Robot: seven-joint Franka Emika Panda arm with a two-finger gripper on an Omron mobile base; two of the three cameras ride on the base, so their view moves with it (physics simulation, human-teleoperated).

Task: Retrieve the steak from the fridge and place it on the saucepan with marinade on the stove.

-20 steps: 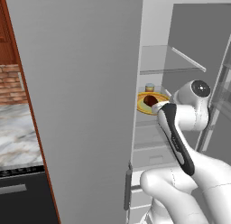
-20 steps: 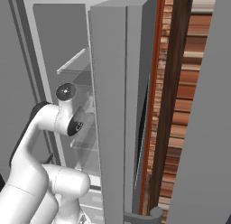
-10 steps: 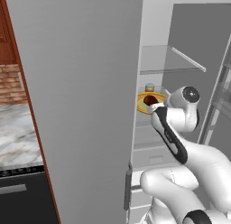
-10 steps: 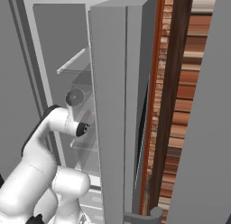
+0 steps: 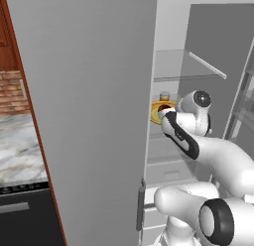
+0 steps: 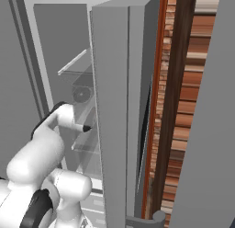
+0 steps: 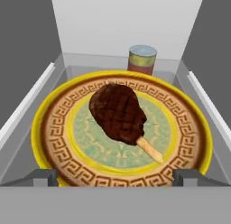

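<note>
Gripper [image 7: 115, 179]: jaws spread wide, nothing held, nothing touched. In the hand view the two grey fingertips [image 7: 41, 177] stand far apart at the near rim of the yellow plate [image 7: 49, 123], one to each side.

Arm [image 5: 198, 146]: white, reaching from the base into the open fridge [image 5: 89, 91] at the level of a middle shelf, wrist turned toward the plate; the right base view shows the forearm [image 6: 55, 130] passing behind the edge of the open door [image 6: 119, 107].

Steak [image 7: 118, 114]: dark red-brown lump with a pale bone end, lying on the middle of the plate, apart from the fingertips.

Plate: yellow rim, brown key-pattern band, green centre; sits on a clear glass fridge shelf [image 7: 27, 101].

Small jar [image 7: 142, 59]: red-brown body, pale lid, upright just behind the plate.

Another glass shelf [image 5: 186, 66]: above the plate's level.
</note>
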